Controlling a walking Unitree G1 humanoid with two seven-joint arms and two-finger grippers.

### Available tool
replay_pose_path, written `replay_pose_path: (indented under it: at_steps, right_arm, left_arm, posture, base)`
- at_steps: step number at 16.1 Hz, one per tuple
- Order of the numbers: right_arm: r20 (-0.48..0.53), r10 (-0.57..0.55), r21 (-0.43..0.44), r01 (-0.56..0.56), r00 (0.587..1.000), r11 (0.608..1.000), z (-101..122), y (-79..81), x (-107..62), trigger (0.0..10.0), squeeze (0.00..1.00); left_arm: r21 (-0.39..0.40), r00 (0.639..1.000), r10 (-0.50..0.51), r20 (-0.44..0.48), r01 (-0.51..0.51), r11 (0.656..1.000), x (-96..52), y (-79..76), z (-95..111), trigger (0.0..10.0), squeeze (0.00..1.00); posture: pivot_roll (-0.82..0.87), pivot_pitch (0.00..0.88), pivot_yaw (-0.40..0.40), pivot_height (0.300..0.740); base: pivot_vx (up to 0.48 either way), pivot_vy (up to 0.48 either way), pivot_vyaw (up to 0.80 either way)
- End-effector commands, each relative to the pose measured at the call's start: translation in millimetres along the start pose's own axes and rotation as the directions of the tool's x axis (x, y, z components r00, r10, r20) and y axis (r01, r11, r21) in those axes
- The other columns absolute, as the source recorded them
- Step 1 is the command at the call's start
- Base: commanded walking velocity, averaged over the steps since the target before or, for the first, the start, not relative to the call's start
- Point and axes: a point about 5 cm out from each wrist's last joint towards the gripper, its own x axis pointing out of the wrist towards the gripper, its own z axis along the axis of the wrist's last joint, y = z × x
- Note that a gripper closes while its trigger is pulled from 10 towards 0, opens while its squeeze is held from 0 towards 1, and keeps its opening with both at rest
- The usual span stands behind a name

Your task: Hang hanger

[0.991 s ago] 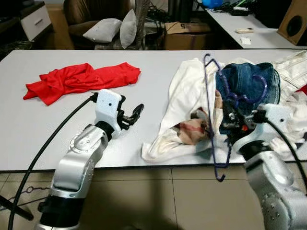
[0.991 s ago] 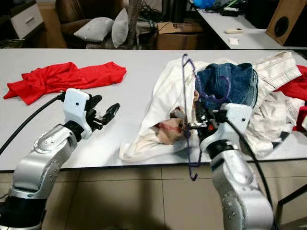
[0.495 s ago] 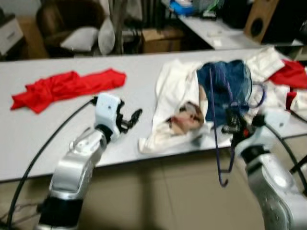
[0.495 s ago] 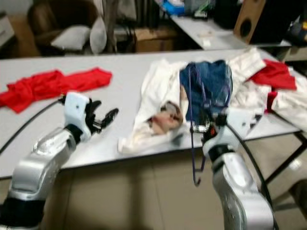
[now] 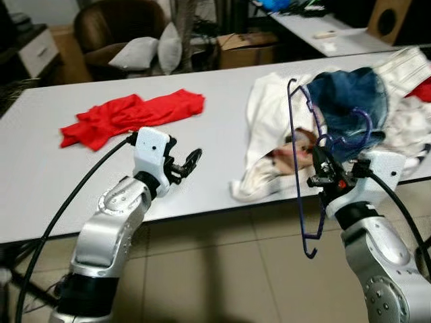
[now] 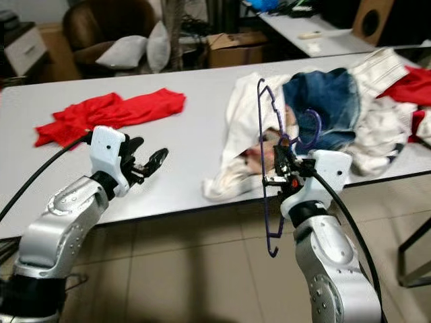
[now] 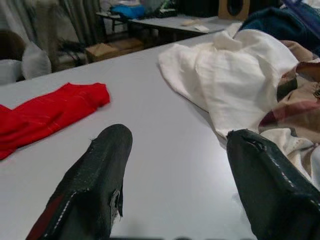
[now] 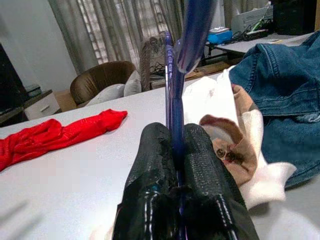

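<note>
Right gripper (image 5: 316, 176): fingers clamped together on the purple wire hanger (image 5: 297, 168), held upright at the table (image 5: 215, 161) edge.
Left gripper (image 5: 189, 160): fingers apart, hovering over bare tabletop.
Clothes: red garment (image 5: 128, 114) far left; white shirt (image 5: 266, 121), denim jeans (image 5: 350, 101) behind the hanger.

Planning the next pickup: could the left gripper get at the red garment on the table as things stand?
Probably yes. The left gripper is open over bare table, and nothing lies between it and the red garment.
</note>
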Motion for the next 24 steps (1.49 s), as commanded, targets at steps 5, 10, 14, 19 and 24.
replay_pose_path:
  at_steps: [5, 10, 14, 19, 24]
  right_arm:
    - [-0.135, 0.069, -0.034, -0.075, 0.988, 0.997, -17.5, -2.6, -0.9, 10.0, 0.0]
    - [-0.17, 0.087, -0.07, -0.1, 0.982, 0.993, -22.4, -3.4, -1.6, 10.0, 0.0]
    - [-0.118, 0.104, -0.12, -0.119, 0.987, 0.986, -15.4, -3.1, -4.1, 10.0, 0.0]
    - [-0.09, 0.09, -0.076, -0.097, 0.992, 0.992, -15.1, -6.8, -10.6, 10.0, 0.0]
    - [-0.092, 0.122, -0.082, -0.13, 0.988, 0.988, -16.2, -2.1, -9.5, 10.0, 0.0]
  left_arm:
    - [0.002, 0.991, 0.131, 0.0, -0.131, 0.991, -6.3, 18.9, -4.3, 10.0, 0.0]
    - [0.008, 0.989, 0.15, 0.002, -0.15, 0.989, -11.0, 20.7, -7.8, 10.0, 0.0]
    - [-0.019, 0.989, 0.15, 0.006, -0.149, 0.989, -12.0, 19.6, -10.2, 10.0, 0.0]
    - [-0.032, 0.992, 0.123, 0.039, -0.122, 0.992, -11.4, 13.5, -10.5, 10.0, 0.0]
    - [-0.033, 0.99, 0.134, 0.042, -0.133, 0.991, -11.2, 15.7, -10.6, 10.0, 0.0]
  posture:
    - [-0.04, 0.0, 0.037, 0.74]
    - [-0.03, 0.0, 0.028, 0.74]
    - [-0.04, 0.0, 0.036, 0.74]
    - [-0.05, 0.0, 0.041, 0.74]
    - [-0.05, 0.0, 0.034, 0.74]
  base:
    - [0.0, 0.358, 0.0]
    - [0.0, 0.361, 0.0]
    - [0.0, 0.272, 0.0]
    - [0.0, 0.0, 0.0]
    - [0.301, 0.0, 0.0]
